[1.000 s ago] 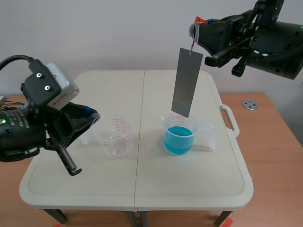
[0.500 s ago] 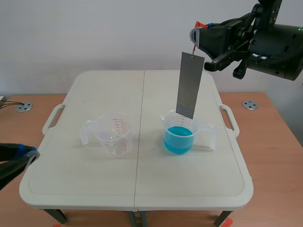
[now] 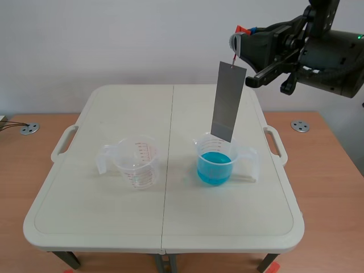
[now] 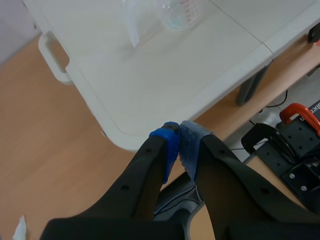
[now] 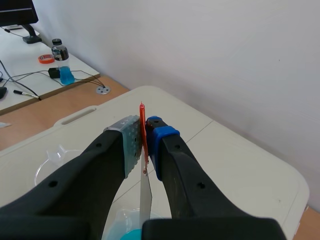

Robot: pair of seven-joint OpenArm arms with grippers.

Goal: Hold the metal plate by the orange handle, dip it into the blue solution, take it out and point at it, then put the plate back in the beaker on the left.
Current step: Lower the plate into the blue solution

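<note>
Grey flat metal plate (image 3: 228, 102) hung nearly upright from its thin orange handle (image 5: 143, 125), which the right gripper (image 5: 145, 144) clamped between its pads. The plate's lower edge was just above the clear beaker of blue solution (image 3: 215, 165), out of the liquid. An empty clear measuring beaker (image 3: 137, 164) stood to its left on the white folding table (image 3: 227, 227). Off the table's edge, the left gripper (image 4: 179, 146) had its fingers pressed together on nothing.

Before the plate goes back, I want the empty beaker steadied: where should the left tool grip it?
Grip the empty beaker by its handle, coming in from the side of the left tool. The handle juts out that way as a thin flat tab, facing away from the hanging plate; the round body looks too wide to pinch.
</note>
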